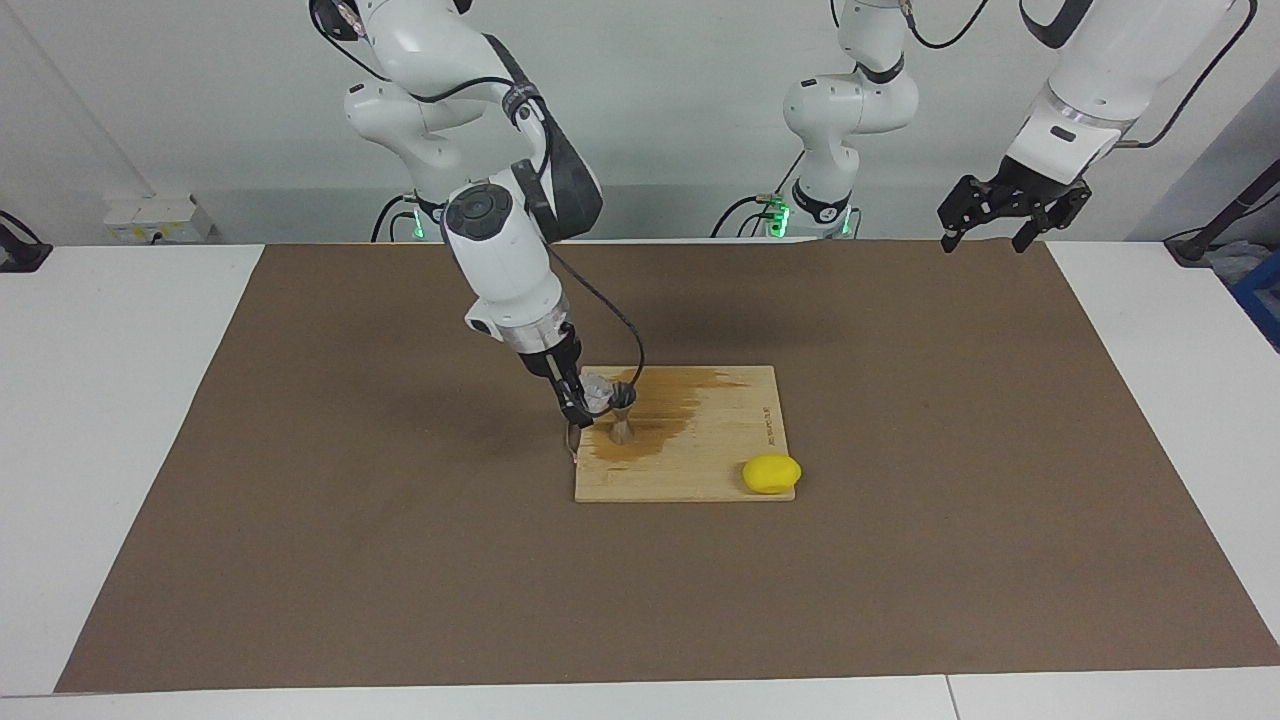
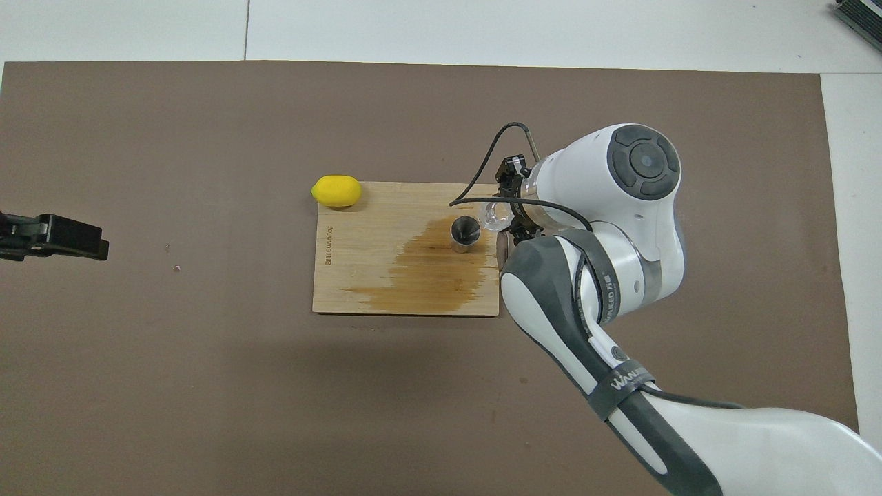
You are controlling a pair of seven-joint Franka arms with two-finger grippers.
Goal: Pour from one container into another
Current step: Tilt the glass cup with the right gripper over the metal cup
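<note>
The right gripper (image 1: 590,400) was clamped on the glass cup (image 1: 598,388), tilted at the jigger's (image 1: 622,413) ten o'clock rim. The jigger stood upright on the stained board (image 1: 700,470). The left gripper (image 1: 985,235) waited with fingers apart over the counter's (image 1: 1150,400) one o'clock corner.

Both arms (image 1: 500,250) are glossy white with dark grey joint bands and round grey caps; green lights glow at their bases. The black grippers (image 1: 1005,210) sit on silver collars, thin black cables loop alongside, and white lettering marks one grey band
</note>
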